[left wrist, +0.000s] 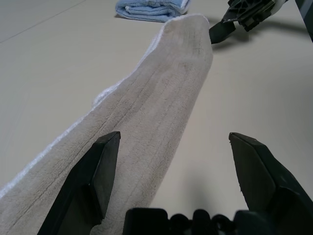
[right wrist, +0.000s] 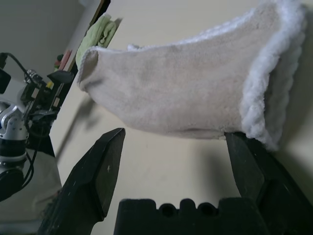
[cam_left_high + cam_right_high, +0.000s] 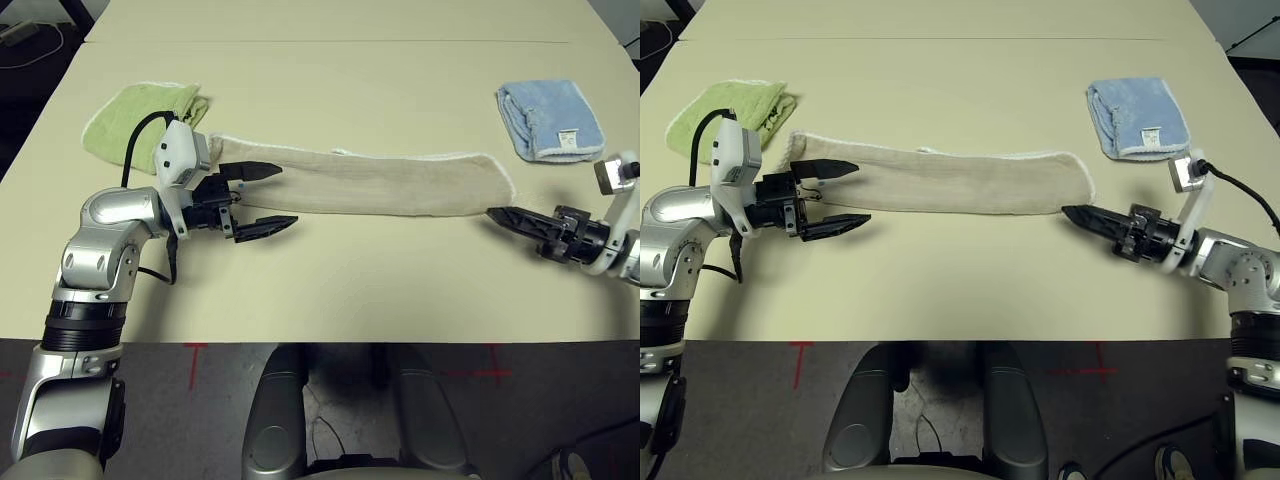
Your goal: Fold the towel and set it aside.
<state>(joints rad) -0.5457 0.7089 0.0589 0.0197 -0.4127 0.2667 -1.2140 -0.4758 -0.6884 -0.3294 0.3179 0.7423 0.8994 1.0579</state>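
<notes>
here, towel (image 3: 380, 183) folded long, tag hidden, left gripper (image 3: 262, 200) and right gripper (image 2: 171, 147) fingers spread, empty

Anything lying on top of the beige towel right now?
Nothing rests on the towel; its folded upper face is bare. One finger of the open left gripper reaches over its left end. What lies between the folded layers is covered.

Folded towel (image 3: 370, 182) between grippers

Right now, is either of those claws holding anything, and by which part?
Nothing is held. The left gripper is open beside one end of the towel; the right gripper is open at the other end.
</notes>
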